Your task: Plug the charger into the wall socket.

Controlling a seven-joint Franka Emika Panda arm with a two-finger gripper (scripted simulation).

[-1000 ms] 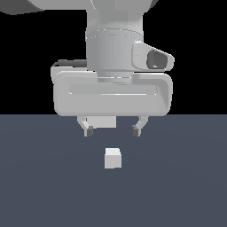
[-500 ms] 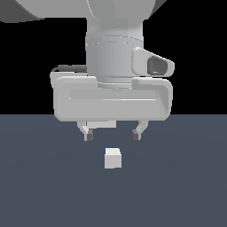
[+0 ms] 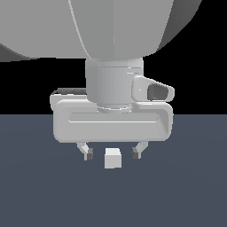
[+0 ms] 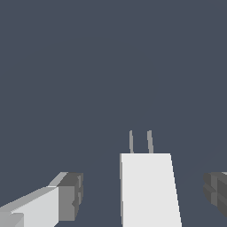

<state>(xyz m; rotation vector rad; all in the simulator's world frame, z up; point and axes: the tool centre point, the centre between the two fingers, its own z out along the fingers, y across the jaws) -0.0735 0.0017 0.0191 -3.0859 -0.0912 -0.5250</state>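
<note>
The charger point(image 3: 113, 158) is a small white-grey cube resting on the dark grey floor. My gripper point(image 3: 112, 153) hangs open just above and around it, one dark fingertip on each side, neither touching. In the wrist view the charger point(image 4: 148, 188) shows two thin prongs sticking out from its far end, and it lies between the fingertips point(image 4: 71, 196), closer to the right-hand one than the left. The wall socket is out of view in both frames.
The arm's big white body fills the upper half of the exterior view. The dark grey floor point(image 3: 35, 186) stretches around the charger, under a black background.
The gripper has come down towards the charger and its fingertips now flank the cube. The arm looms larger in the exterior view. The charger has not moved.
</note>
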